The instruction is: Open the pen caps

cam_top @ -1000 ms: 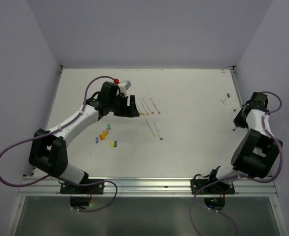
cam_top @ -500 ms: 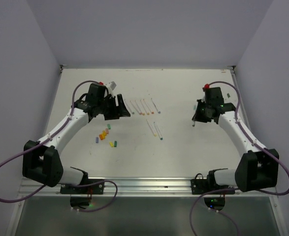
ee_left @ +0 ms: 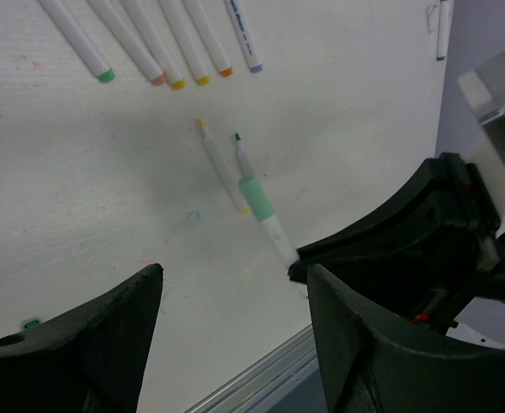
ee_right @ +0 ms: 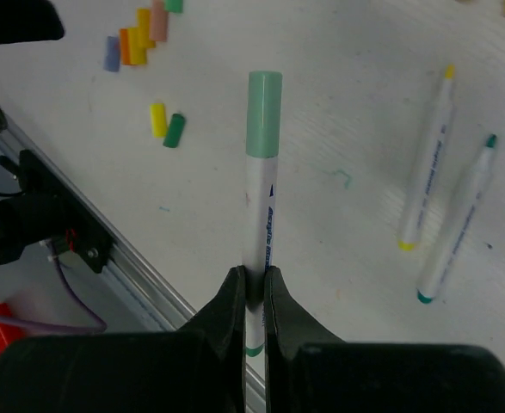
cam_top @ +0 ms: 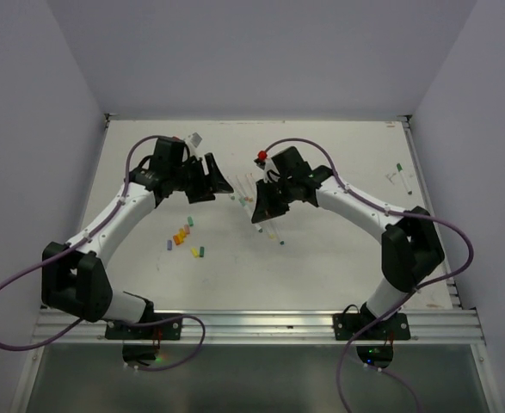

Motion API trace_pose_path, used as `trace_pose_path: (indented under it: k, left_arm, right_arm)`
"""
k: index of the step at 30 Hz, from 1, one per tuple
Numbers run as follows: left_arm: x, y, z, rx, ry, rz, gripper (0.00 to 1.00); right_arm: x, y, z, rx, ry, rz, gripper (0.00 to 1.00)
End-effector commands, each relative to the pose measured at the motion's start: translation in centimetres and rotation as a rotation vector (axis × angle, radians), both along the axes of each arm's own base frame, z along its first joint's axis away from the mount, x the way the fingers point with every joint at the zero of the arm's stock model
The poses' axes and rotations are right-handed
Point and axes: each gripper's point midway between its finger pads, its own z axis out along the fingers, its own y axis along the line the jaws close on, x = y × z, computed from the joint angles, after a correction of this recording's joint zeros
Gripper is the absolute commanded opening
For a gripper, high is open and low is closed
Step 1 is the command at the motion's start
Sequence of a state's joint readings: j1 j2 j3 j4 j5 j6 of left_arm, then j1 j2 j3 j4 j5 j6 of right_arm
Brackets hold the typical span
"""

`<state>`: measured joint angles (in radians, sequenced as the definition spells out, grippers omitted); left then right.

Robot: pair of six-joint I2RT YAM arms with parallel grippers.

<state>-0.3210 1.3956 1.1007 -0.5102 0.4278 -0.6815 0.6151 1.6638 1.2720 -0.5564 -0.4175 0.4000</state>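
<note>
Swinging across in the last second, the pen point(ee_right: 261, 215) is now pinched by its white barrel in the right claw point(ee_right: 252, 288). That arm was folded back at the right edge of the tabletop point(cam_top: 338, 267) and is now stretched out to the middle. The pale green cap point(ee_right: 264, 114) is on the pen, pointing straight out ahead of the fingers and clear of the grip. Facing it, the left claw point(ee_left: 230, 274) is spread wide and has kept roughly its place, with the capped end hanging just ahead of its gap. It looks like the setup for a two-handed pull: one side holds the barrel, the other should close on the cap. Beneath the right claw lie a yellow-tipped pen point(ee_right: 424, 172) and a teal-tipped pen point(ee_right: 455, 224), both bare. Off toward the left claw sits a scatter of loose caps point(ee_right: 132, 43).
</note>
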Motion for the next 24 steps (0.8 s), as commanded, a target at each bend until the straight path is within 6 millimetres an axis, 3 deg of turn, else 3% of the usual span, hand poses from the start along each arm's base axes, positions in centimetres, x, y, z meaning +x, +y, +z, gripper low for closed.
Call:
trace_pose_path:
  k: [1, 6, 19, 24]
  left_arm:
    - [1.6, -1.2, 3.3, -0.072, -0.018, 0.0, 0.7]
    - [2.3, -2.2, 2.7, -0.112, 0.058, 0.0, 0.7]
    - [1.9, -2.5, 0.4, -0.125, 0.145, 0.017, 0.68]
    - [1.6, -2.6, 0.3, -0.141, 0.162, 0.024, 0.62]
  right_arm:
    - [0.5, 3.9, 3.7, 0.134, -0.05, 0.087, 0.0]
    - [0.8, 5.9, 4.9, 0.218, -0.054, 0.107, 0.0]
    - [0.8, 6.2, 5.3, 0.237, -0.071, 0.11, 0.0]
    - [0.8, 6.2, 5.4, 0.241, -0.081, 0.111, 0.0]
